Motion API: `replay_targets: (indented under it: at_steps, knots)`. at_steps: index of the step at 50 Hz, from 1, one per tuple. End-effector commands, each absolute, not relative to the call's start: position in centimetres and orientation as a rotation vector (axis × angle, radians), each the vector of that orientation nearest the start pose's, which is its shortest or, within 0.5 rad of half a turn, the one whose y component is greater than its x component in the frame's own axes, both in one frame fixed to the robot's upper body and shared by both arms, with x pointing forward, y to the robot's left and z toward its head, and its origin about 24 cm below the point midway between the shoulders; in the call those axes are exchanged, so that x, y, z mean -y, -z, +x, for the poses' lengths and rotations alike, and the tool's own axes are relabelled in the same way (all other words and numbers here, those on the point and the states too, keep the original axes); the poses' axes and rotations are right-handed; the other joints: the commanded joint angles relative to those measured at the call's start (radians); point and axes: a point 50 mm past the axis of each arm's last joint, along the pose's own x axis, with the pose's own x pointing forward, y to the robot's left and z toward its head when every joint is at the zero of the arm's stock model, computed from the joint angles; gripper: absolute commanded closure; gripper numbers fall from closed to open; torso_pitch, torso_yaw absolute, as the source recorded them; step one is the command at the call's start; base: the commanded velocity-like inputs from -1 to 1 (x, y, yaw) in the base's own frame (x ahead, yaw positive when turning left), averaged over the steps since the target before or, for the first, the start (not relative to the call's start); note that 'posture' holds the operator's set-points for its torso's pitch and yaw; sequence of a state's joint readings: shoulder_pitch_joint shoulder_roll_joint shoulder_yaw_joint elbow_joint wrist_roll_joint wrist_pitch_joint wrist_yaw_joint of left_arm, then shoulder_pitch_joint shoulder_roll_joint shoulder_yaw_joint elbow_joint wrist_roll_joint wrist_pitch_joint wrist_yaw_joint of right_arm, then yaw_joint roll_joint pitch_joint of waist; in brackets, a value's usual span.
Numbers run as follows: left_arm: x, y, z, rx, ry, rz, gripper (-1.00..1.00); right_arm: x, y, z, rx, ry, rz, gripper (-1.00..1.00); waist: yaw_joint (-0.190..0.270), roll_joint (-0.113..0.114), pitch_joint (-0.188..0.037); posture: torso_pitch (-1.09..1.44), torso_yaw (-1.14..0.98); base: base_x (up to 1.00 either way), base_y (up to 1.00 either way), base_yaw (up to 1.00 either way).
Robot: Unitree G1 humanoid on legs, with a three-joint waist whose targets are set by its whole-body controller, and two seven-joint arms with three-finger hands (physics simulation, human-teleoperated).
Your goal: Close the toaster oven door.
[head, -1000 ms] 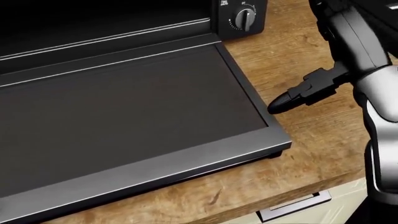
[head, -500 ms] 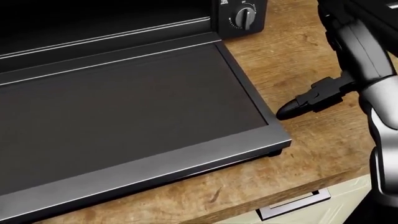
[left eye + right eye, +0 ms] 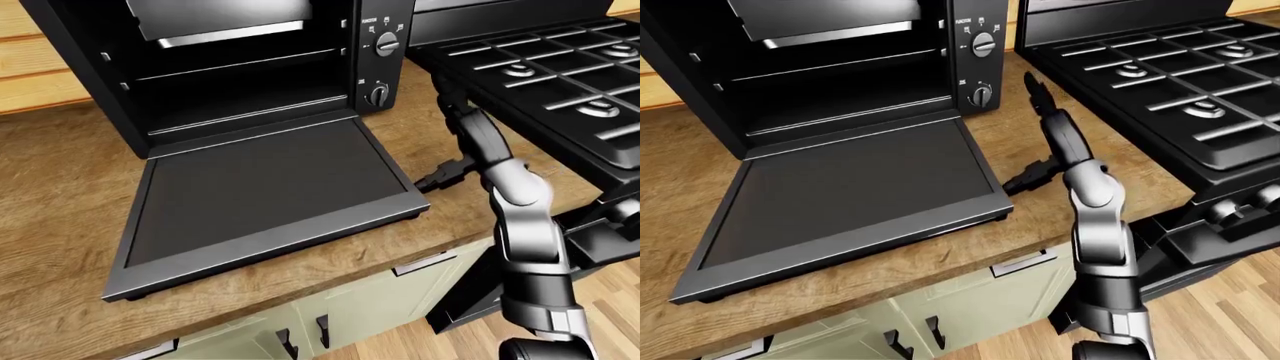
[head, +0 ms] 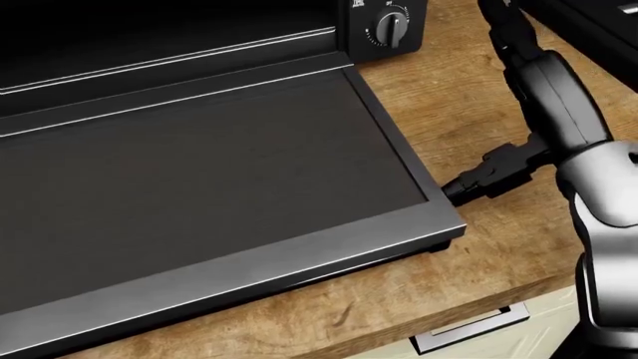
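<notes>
the toaster oven door [image 3: 265,191] lies fully open, folded down flat on the wooden counter [image 3: 60,172], and it fills the left and middle of the head view. behind it the toaster oven [image 3: 230,67] stands open at the top of the eye views; inside the dark cavity only a metal tray [image 3: 225,19] on the upper level and bare rack rails are seen. two round knobs [image 3: 380,69] sit on its right panel. the right hand [image 4: 499,173] is just beside the right edge of the door, near its outer corner, with one dark finger [image 4: 469,183] pointing at this edge; if it touches cannot be told. the other fingers [image 3: 1037,91] stretch apart toward the knobs, holding nothing. to the right is a black stove [image 3: 1160,75] with grates. below the counter are pale cabinet doors [image 3: 380,300].
</notes>
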State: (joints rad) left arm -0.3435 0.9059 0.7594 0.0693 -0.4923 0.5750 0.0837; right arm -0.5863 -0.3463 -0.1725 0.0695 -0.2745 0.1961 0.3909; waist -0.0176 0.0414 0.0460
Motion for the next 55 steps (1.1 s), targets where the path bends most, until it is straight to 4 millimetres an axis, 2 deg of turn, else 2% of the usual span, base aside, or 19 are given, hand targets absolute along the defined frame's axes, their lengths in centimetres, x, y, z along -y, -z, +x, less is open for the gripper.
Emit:
replay_targets:
  at_steps: [1,7,11,16,24,33,45,49,55]
  knots:
    - [-41.4,-28.3,21.2,0.312,-0.710,0.090,-1.00,20.1,-21.5,33.4,0.323,-0.130,-0.579,-1.00,0.000,0.006,-0.023,0.00,0.00,0.00,0.00,0.00]
    - [-41.3,-28.2,21.2,0.311,-0.709,0.089,-1.00,19.0,-20.4,33.0,0.303,-0.165,-0.536,-1.00,0.000,0.006,-0.024,0.00,0.00,0.00,0.00,0.00]
    - [-41.3,-28.3,21.2,0.311,-0.709,0.089,-1.00,18.9,-20.4,33.1,0.282,-0.161,-0.462,-1.00,-0.003,0.007,-0.026,0.00,0.00,0.00,0.00,0.00]
    - [-41.4,-28.3,21.2,0.311,-0.709,0.088,-1.00,18.5,-20.1,33.2,0.276,-0.175,-0.463,-1.00,-0.004,0.009,-0.025,0.00,0.00,0.00,0.00,0.00]
    - [-41.5,-28.4,21.2,0.313,-0.712,0.087,-1.00,17.6,-22.5,33.5,0.329,-0.175,-0.432,-1.00,-0.007,0.013,-0.021,0.00,0.00,0.00,0.00,0.00]
    - [-41.3,-28.3,21.2,0.311,-0.708,0.088,-1.00,17.3,-23.9,33.4,0.355,-0.174,-0.425,-1.00,-0.011,0.016,-0.016,0.00,0.00,0.00,0.00,0.00]
    - [-41.3,-28.2,21.2,0.311,-0.709,0.088,-1.00,16.7,-23.5,33.5,0.351,-0.152,-0.339,-1.00,-0.012,0.017,-0.015,0.00,0.00,0.00,0.00,0.00]
    - [-41.3,-28.2,21.2,0.311,-0.709,0.089,-1.00,16.4,-23.3,33.6,0.310,-0.140,-0.221,-1.00,-0.012,0.019,-0.017,0.00,0.00,0.00,0.00,0.00]
    - [-41.4,-28.2,21.2,0.311,-0.711,0.088,-1.00,15.7,-23.6,33.5,0.314,-0.152,-0.210,-1.00,-0.013,0.020,-0.016,0.00,0.00,0.00,0.00,0.00]
